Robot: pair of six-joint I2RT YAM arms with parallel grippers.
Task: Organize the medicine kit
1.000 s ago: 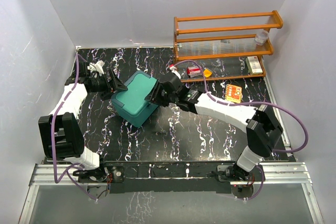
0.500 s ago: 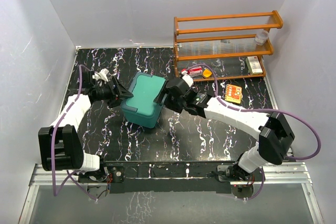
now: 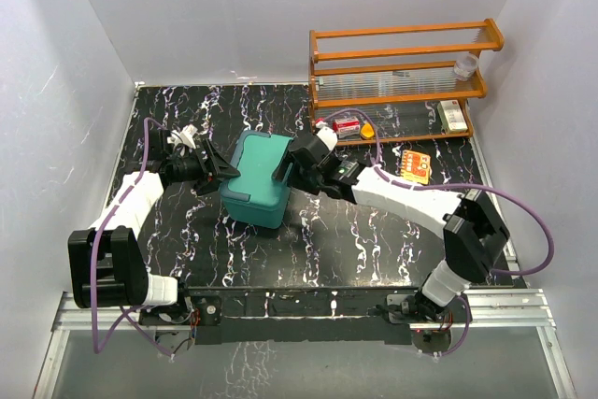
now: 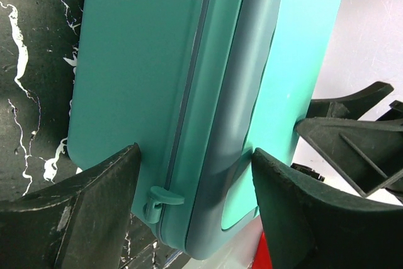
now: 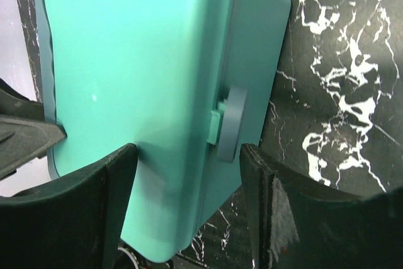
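Straddling the medicine kit (image 3: 257, 180) from opposite sides, both pincers have hold of it on the left half of the black marbled table (image 3: 318, 249), about midway between its near and far edges. The left gripper (image 3: 222, 169) reaches in from the left and stands fairly wide, since the box fills the gap between its fingers (image 4: 94, 218); the left wrist view shows one finger pressed on the lid face and the other on the body face, with a small teal clip (image 4: 160, 198) along the seam just beside them. The right gripper (image 3: 286, 171) comes in from the right, likewise spread wide and closed on the box, one finger on the broad lid and the other against the body, just beside the grey-blue latch (image 5: 229, 124). The lid is shut. From above the kit looks tilted, its lid turned partly upward and toward the far side; whether its underside touches the table I cannot tell. Well apart, at the far right, stands an orange wooden rack (image 3: 402, 49) with a red and white box (image 3: 348, 125) and a pale box (image 3: 452, 115) on its lowest shelf and a small clear jar (image 3: 465, 66) higher up. An orange packet (image 3: 416, 166) lies on the table near the rack.
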